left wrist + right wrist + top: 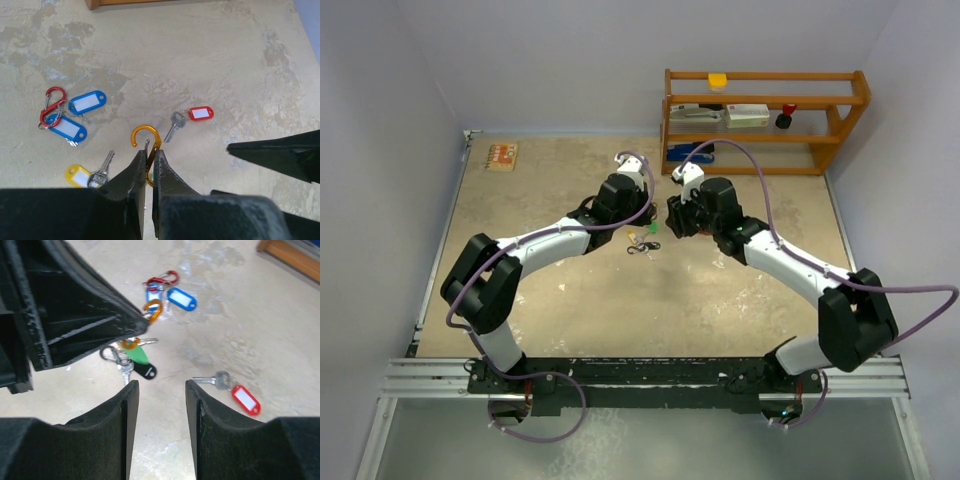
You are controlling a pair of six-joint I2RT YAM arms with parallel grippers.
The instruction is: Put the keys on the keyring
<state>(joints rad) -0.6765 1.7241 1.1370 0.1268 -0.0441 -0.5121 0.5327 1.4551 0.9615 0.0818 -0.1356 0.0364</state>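
My left gripper (149, 151) is shut on an orange carabiner keyring (146, 136), whose hooked top sticks out past the fingertips. Below it on the table lie a key with a red tag (200, 113), a key with a yellow tag (80, 176) and two blue-tagged keys (87, 102) by a red carabiner (52, 105). My right gripper (161, 390) is open with nothing between its fingers, hovering just right of the left one (638, 215). In its view the red-tagged key (245, 399) lies to the right. A green tag (136, 354) and a black tag (145, 371) sit under the keyring's lower end (131, 343).
A wooden shelf (760, 120) with small items stands at the back right. A small orange card (501, 156) lies at the back left. A black clip (111, 355) lies beside the green tag. Walls close in the table on the left, back and right.
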